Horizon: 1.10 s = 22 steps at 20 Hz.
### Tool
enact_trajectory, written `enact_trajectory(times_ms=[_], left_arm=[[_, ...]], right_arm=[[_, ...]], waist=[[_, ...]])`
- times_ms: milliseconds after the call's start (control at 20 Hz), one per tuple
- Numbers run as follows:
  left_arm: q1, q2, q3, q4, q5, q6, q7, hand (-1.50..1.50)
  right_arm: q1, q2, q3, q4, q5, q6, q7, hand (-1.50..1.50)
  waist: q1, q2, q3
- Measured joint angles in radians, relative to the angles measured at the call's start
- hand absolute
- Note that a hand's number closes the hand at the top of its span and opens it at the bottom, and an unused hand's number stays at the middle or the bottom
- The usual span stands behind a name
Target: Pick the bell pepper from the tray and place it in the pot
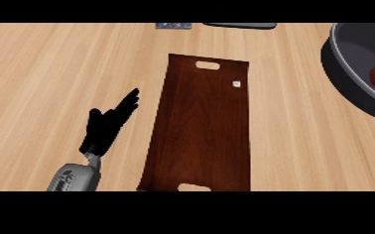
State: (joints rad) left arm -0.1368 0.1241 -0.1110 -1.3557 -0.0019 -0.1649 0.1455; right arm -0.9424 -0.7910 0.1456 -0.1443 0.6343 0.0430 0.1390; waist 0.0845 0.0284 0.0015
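Observation:
A dark brown wooden tray [201,124] with a cut-out handle at each end lies lengthwise in the middle of the counter. Nothing rests on it except a tiny white speck [236,83] near its far right corner. A dark grey pot [344,74] stands at the right edge, cut off by the view. Inside it, a dark red shape [372,73] shows at the very edge, which may be the bell pepper. My left hand [108,125] rests open left of the tray, fingers straight and pointing up-right, touching nothing. My right hand does not show.
At the far edge of the counter lie a small blue patterned object [173,26] and a flat dark object [240,25]. Light wooden countertop [66,69] stretches to the left of the tray and between the tray and the pot.

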Motion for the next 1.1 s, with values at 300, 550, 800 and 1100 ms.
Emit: enact_trajectory(times_ms=[300, 550, 800, 1100], left_arm=[[0.01, 0.003, 0.006, -0.022, 0.006, -0.001, 0.012, 0.0], [0.008, 0.006, 0.018, -0.012, 0.01, -0.001, 0.007, 0.0], [0.01, -0.003, 0.019, -0.004, 0.006, 0.01, 0.001, 0.0], [0.019, 0.003, 0.026, -0.016, 0.014, 0.003, 0.012, 0.0]], right_arm=[[-0.037, 0.063, -0.054, 0.032, -0.045, 0.001, 0.005, -1.5], [-0.066, 0.086, -0.198, -0.02, -0.181, -0.146, -0.085, -1.5], [-0.073, 0.063, -0.36, -0.054, -0.325, -0.288, -0.171, -1.5], [-0.025, -0.004, -0.522, -0.07, -0.462, -0.394, -0.292, -1.5]], waist=[[-0.008, -0.002, 0.001], [-0.023, -0.002, 0.005], [-0.035, -0.003, 0.005], [-0.042, -0.005, 0.005]])
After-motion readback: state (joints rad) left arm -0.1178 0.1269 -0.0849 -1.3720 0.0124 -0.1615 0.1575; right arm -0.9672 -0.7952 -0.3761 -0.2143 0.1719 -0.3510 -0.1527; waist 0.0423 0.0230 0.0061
